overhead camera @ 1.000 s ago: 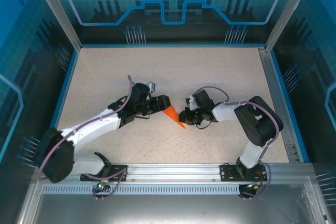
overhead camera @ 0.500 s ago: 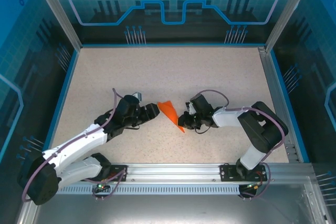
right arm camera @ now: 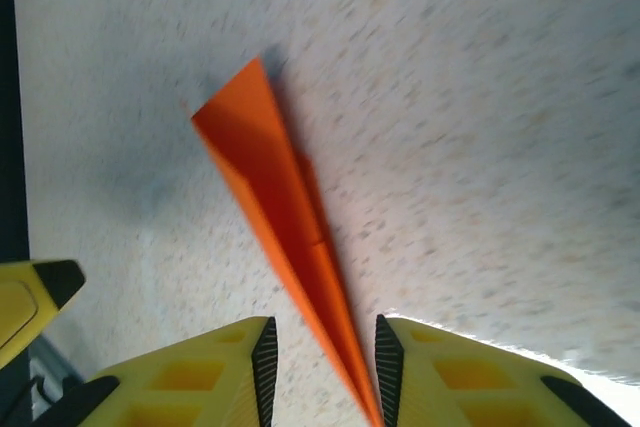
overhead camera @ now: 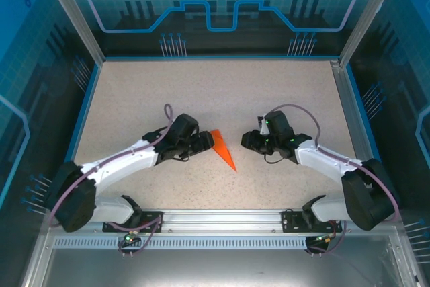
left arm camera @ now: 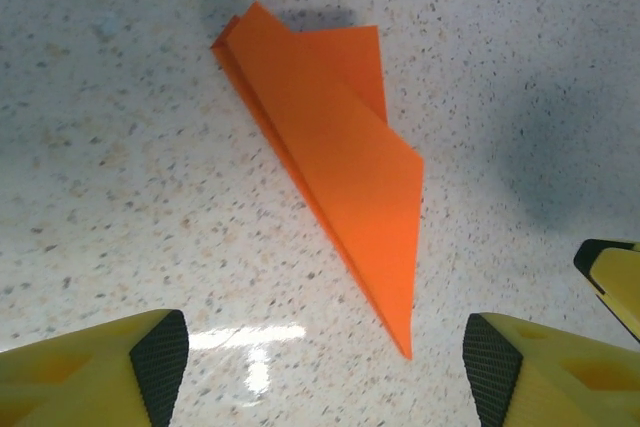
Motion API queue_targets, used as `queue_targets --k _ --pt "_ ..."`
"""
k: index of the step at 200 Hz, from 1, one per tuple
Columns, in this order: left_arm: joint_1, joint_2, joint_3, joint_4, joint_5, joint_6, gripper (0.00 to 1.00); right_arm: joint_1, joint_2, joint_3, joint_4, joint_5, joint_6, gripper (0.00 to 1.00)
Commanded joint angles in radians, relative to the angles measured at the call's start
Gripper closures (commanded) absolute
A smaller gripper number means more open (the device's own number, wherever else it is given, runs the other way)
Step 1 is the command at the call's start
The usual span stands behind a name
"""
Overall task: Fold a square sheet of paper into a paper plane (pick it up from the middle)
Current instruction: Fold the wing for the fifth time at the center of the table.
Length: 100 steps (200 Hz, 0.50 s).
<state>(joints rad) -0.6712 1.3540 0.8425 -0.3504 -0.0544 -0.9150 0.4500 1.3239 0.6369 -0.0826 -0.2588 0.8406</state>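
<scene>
Two hands sit low over the speckled worktop (overhead camera: 201, 92), one on each side of the orange paper plane (overhead camera: 224, 148). The paper plane lies near the middle of the worktop. It is a long thin wedge, and its sharp tip points toward the near edge. The left hand (overhead camera: 207, 142) is just beside the wide end, with its fingers spread wide and holding nothing. The right hand (overhead camera: 247, 140) is a little way off on the other side, with its fingers partly apart and holding nothing too.
</scene>
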Motion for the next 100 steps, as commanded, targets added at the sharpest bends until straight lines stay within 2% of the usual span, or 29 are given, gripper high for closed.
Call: queue_targets --k 1,33,56,100 --pt "-0.042 0.091 0.11 -0.142 -0.075 0.01 0.23 -0.058 0.01 -0.04 -0.051 -0.014 -0.044 0.65" --pt "-0.084 0.258 0.245 -0.189 -0.084 -0.014 0.19 -0.111 0.018 -0.07 -0.018 -0.088 -0.083 0.64" --pt "-0.111 0.378 0.389 -0.302 -0.139 -0.042 0.17 -0.132 -0.001 -0.086 -0.014 -0.114 -0.112 0.58" --pt "-0.133 0.519 0.574 -0.531 -0.248 -0.11 0.14 -0.137 0.013 -0.105 0.029 -0.174 -0.105 0.56"
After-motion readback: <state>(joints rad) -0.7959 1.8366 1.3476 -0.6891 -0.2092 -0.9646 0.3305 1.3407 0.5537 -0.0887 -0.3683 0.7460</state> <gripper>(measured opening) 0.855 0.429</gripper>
